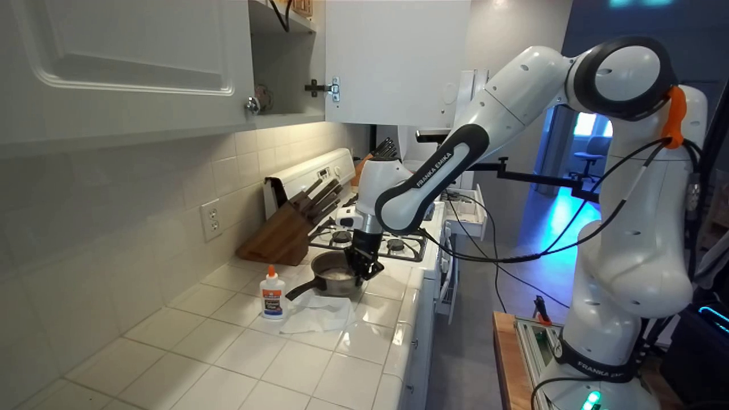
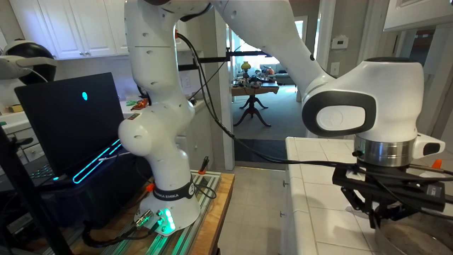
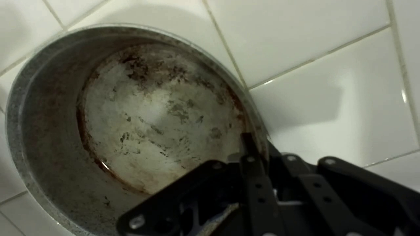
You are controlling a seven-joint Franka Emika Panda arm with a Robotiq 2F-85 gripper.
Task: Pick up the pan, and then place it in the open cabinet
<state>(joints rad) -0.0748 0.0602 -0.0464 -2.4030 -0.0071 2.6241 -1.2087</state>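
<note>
The pan [image 1: 330, 270] is a round grey-brown metal saucepan with a dark handle pointing toward the glue bottle. It is at the tiled counter, near the stove. In an exterior view its near part [image 2: 414, 242] is cut off by the frame corner. My gripper [image 1: 364, 270] points down at the pan's rim. In the wrist view the gripper [image 3: 261, 142] has one finger inside the pan [image 3: 157, 114] and one outside, with the wall pinched between them. I cannot tell whether the pan is slightly lifted. The open cabinet [image 1: 287, 62] hangs above the counter, its flat door swung out.
A glue bottle [image 1: 273, 295] and a white paper towel [image 1: 319, 313] lie beside the pan. A knife block [image 1: 279, 233] stands behind it by the wall. The stove [image 1: 398, 246] is beyond. A closed-looking cabinet door [image 1: 131, 62] hangs left of the opening. Cables [image 1: 490, 259] hang along the arm.
</note>
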